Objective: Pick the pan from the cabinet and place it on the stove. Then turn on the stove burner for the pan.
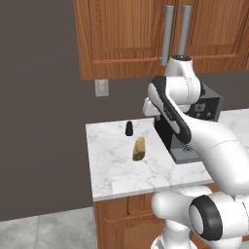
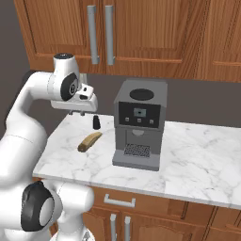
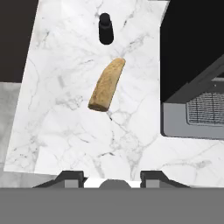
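Note:
The cabinet (image 1: 121, 39) (image 2: 141, 28) hangs on the wall above the counter, both doors shut, with two long grey bar handles (image 1: 168, 34) (image 2: 101, 33) side by side. The pan is hidden and the stove is out of view. My gripper (image 2: 79, 112) hovers well above the left part of the counter, below the cabinet handles, and points down. In the hand view the gripper (image 3: 111, 175) is open, its two fingertips (image 3: 70, 177) apart with nothing between them.
On the marble counter (image 1: 116, 168) (image 2: 197, 155) lie a brown bread loaf (image 1: 139, 148) (image 2: 89, 141) (image 3: 107, 84) and a small black shaker (image 1: 129, 128) (image 2: 96, 122) (image 3: 105, 28). A grey coffee machine (image 2: 139, 122) (image 3: 197, 65) stands to the right. The counter ends at the left.

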